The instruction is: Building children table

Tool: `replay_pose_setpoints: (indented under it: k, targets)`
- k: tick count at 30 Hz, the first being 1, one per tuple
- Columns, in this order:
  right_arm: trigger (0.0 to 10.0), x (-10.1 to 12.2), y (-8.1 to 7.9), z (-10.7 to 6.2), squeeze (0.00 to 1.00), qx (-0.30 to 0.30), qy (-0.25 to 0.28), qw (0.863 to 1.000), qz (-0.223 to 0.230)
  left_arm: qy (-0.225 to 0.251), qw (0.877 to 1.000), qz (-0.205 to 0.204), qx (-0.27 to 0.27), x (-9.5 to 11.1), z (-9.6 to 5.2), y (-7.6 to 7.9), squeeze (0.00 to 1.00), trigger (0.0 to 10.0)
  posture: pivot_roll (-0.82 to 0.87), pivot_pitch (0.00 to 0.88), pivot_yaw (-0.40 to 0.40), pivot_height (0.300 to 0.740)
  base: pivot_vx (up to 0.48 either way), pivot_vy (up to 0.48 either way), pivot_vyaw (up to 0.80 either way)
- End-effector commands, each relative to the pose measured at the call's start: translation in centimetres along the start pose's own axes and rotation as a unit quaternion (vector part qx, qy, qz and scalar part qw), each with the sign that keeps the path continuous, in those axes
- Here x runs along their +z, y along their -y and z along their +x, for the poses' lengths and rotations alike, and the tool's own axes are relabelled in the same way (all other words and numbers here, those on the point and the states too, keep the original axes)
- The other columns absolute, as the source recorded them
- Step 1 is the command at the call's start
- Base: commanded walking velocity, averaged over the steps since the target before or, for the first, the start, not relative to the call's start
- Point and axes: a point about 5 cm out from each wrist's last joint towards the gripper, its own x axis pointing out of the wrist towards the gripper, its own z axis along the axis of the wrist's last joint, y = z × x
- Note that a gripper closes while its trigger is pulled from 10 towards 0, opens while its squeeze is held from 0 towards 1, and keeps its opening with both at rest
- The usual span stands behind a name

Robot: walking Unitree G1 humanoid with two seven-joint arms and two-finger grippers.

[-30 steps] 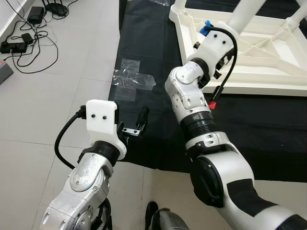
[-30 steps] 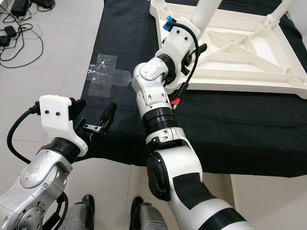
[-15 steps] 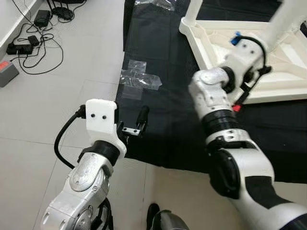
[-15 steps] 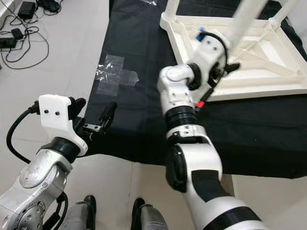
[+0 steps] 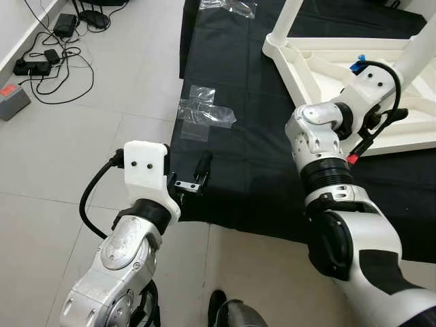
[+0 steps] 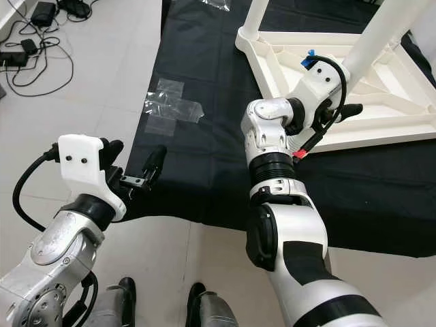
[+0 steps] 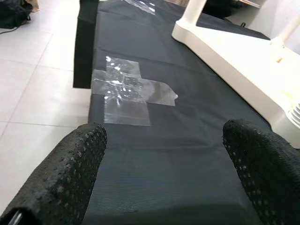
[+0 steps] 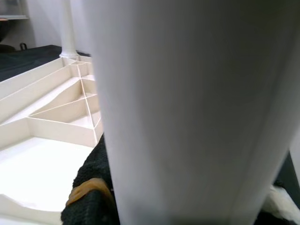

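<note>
A white children's table (image 6: 286,88) lies upside down on a black mat (image 6: 204,150). One leg (image 6: 253,17) stands at its far left corner. My right gripper (image 6: 349,95) is shut on another white table leg (image 6: 381,34), holding it tilted above the table's ribbed underside near the front rim. In the right wrist view that leg (image 8: 187,103) is very close, with a black finger (image 8: 91,187) pressed against it. My left gripper (image 6: 134,155) hovers open over the mat's near left edge, with nothing between its fingers (image 7: 61,178).
Strips of clear tape are stuck on the mat's left side, and another (image 5: 228,5) at the far edge. Cables and power bricks (image 5: 51,58) lie on the tiled floor at the far left. My feet (image 6: 197,300) stand just before the mat.
My right arm has swung to the right along the table's front rim with the leg in its grip. The head view has shifted. The left gripper has stayed put.
</note>
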Motion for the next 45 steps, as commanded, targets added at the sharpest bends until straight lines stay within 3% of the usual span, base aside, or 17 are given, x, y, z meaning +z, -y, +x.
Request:
replay_pose_setpoints:
  k: [1, 8, 13, 14, 19, 26, 35, 45]
  targets:
    - [10.0, -4.4, 1.3, 0.0, 0.00, -0.013, -0.106, 0.994, -0.033, -0.001, 1.000, 0.004, -0.004, -0.1, -0.1, 0.0, 0.00, 10.0, 0.05, 0.359, -0.170, 0.740, 0.000, 0.000, 0.00]
    - [10.0, -2.7, -0.5, -2.3, 0.00, 0.044, -0.085, 0.995, 0.000, 0.000, 1.000, 0.005, -0.003, -0.1, -0.1, 0.0, 0.00, 10.0, 0.05, 0.359, -0.166, 0.740, 0.000, 0.000, 0.00]
    - [10.0, 2.1, -2.2, -3.0, 0.00, 0.098, 0.004, 0.993, 0.063, 0.001, 1.000, 0.003, -0.003, -0.1, 0.0, 0.1, 0.00, 10.0, 0.04, 0.356, -0.166, 0.740, 0.000, 0.000, 0.00]
    - [10.0, 2.1, -2.2, -3.0, 0.00, 0.098, 0.004, 0.993, 0.063, 0.001, 1.000, 0.003, -0.003, -0.1, 0.0, 0.1, 0.00, 10.0, 0.04, 0.356, -0.166, 0.740, 0.000, 0.000, 0.00]
    - [10.0, 6.7, -3.0, -3.4, 0.00, 0.133, 0.072, 0.981, 0.123, 0.001, 1.000, 0.003, -0.004, -0.1, 0.1, 0.1, 0.00, 10.0, 0.04, 0.356, -0.166, 0.740, 0.000, 0.000, 0.00]
    - [10.0, 9.6, -3.3, -4.1, 0.00, 0.158, 0.120, 0.967, 0.161, 0.001, 1.000, 0.004, -0.002, -0.1, 0.2, -0.1, 0.00, 10.0, 0.04, 0.364, -0.167, 0.740, 0.000, 0.000, 0.00]
    - [10.0, 10.0, -3.5, -3.8, 0.00, 0.169, 0.117, 0.965, 0.162, 0.003, 1.000, 0.004, -0.002, -0.1, 0.1, -0.1, 0.00, 10.0, 0.04, 0.363, -0.167, 0.740, 0.000, 0.000, 0.00]
    - [10.0, 4.0, -3.3, -3.3, 0.00, 0.168, 0.034, 0.983, 0.068, 0.004, 1.000, 0.005, -0.002, 0.0, 0.1, -0.1, 0.00, 10.0, 0.04, 0.367, -0.166, 0.740, 0.000, 0.000, 0.00]
